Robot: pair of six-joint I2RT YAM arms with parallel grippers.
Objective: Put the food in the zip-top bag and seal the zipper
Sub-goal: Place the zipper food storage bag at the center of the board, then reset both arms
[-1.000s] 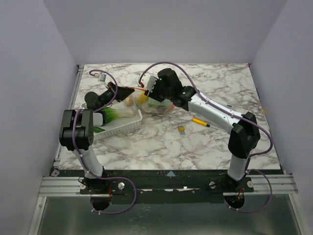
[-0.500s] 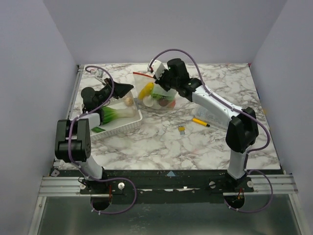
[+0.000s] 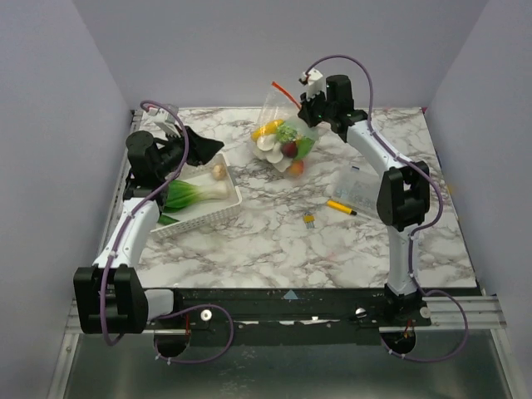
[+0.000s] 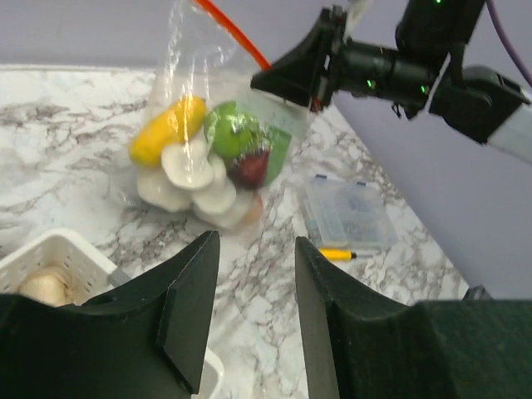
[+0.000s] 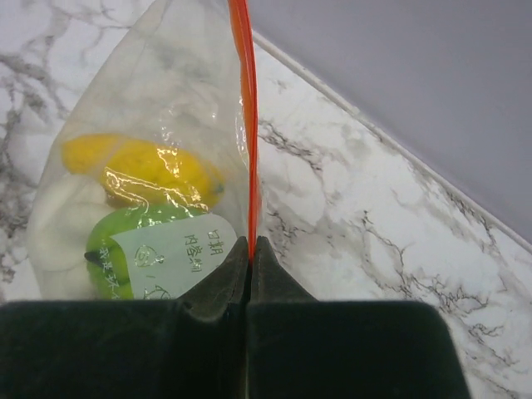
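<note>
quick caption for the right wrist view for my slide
Right fingers pinched shut on the orange-red zipper of the zip-top bag, yellow and green food inside, marble table beyond.

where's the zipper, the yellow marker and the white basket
zipper [image 5: 243,100]: right wrist view, middle of the orange-red strip
yellow marker [image 3: 341,207]: top external view, middle of its barrel
white basket [image 3: 201,218]: top external view, its near wall

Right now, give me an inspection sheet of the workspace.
Surface: marble table, white with grey veins.
Job's things: zip-top bag held up by its zipper, food inside; leafy vegetable and beige piece lie in the basket.
Clutter: yellow marker, clear box, small object.
Grippers: right gripper shut on the zipper; left gripper open, empty.
Cables: purple cables loop off both arms.
Surroundings: plain walls, nothing else seen.
</note>
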